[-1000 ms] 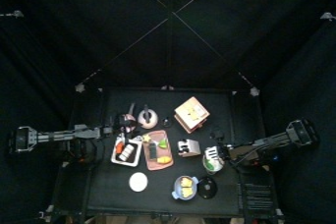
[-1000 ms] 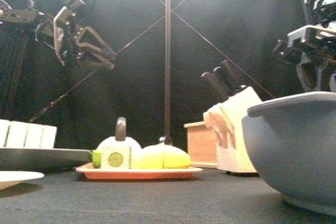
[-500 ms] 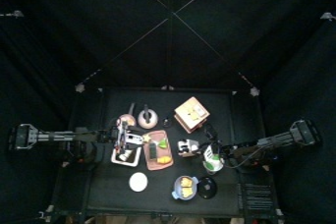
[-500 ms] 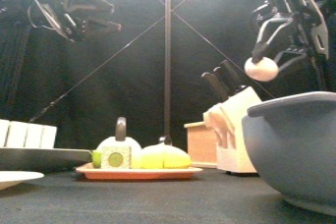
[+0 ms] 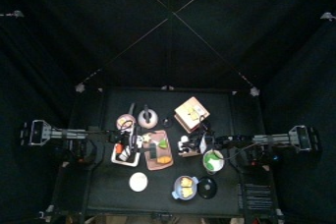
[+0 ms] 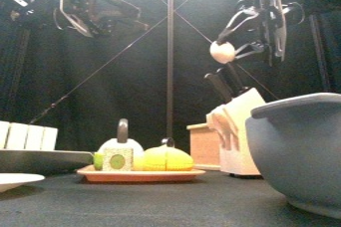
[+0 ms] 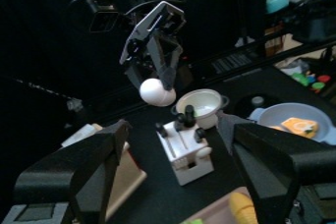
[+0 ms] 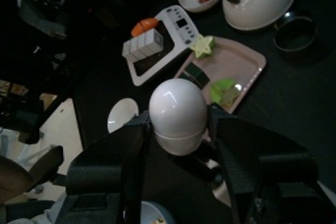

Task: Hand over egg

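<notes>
High above the knife block [image 6: 234,131], the right gripper [image 6: 234,44] has its jaws parted to the egg's width and clamped on the egg [image 6: 224,52], which is smooth and white, with a seam line around it. The left gripper [image 6: 104,12], also raised, gapes at its widest, empty, well apart from the egg.

Dim throughout; black curtains swallow most light. Top view: only a small lit patch at frame centre, the worktop [image 5: 98,184] barely separable from the surround. Front view: bluish haze upper left, grey bowl [image 6: 300,151] at right edge soft, out of focus. Right wrist view: egg [image 8: 176,110] brightly lit, mild glare on top.
</notes>
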